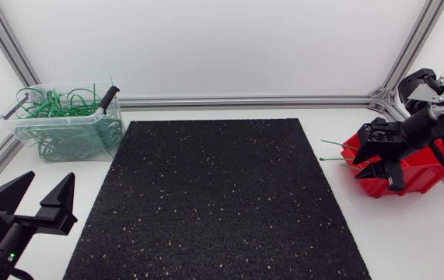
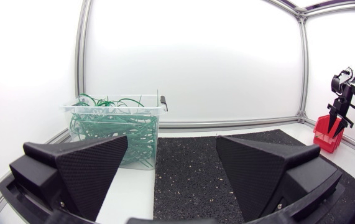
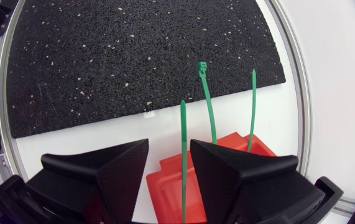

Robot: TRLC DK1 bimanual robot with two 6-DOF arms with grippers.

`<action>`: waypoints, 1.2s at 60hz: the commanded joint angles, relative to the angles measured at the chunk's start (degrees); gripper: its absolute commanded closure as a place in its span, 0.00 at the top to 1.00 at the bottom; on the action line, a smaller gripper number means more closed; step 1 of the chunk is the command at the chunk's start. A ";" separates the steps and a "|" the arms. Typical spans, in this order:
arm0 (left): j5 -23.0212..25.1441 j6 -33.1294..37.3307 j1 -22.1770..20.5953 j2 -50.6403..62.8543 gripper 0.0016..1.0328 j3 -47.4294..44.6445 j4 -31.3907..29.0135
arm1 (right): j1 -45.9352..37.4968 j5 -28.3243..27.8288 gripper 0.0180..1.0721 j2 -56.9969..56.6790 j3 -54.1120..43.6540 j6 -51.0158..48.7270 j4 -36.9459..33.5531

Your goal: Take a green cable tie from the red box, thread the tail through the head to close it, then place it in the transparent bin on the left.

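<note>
Pickup step, task barely begun. My right jaws hang open over red box (image 3: 166, 190), one green tie (image 3: 182, 143) lying between them, contact unclear; more ties (image 3: 207, 106) stick out of box beside it. Left jaws open, idle, well apart from red box. Next: close on tie, lift.

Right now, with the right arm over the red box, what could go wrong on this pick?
1. Three green ties stick out of the red box close together. Only one tie lies between the open right jaws, so closing may snag a neighbour too.
2. That tie is thin and sits nearer one side of the gap, so it might slip free.
3. Pulling it out could drag the box.
</note>
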 commanded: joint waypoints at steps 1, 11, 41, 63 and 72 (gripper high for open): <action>-0.31 -0.83 -0.41 -0.41 0.96 -2.26 -1.30 | 0.38 0.41 0.47 1.69 -1.10 0.04 1.02; -0.31 -0.92 -0.59 -0.32 0.96 -2.26 -1.39 | 0.38 0.85 0.40 2.56 -1.28 0.04 1.46; -0.39 -0.83 -1.02 -0.32 0.96 -2.26 -1.39 | 1.09 2.43 0.10 1.77 -3.39 1.97 3.92; -0.39 -0.83 -1.02 -0.32 0.96 -2.26 -1.48 | 1.53 1.73 0.06 -4.29 -2.77 3.38 2.25; -0.39 -0.83 -1.11 -0.32 0.96 -2.26 -1.48 | 1.44 0.85 0.06 -8.60 -2.07 3.38 0.49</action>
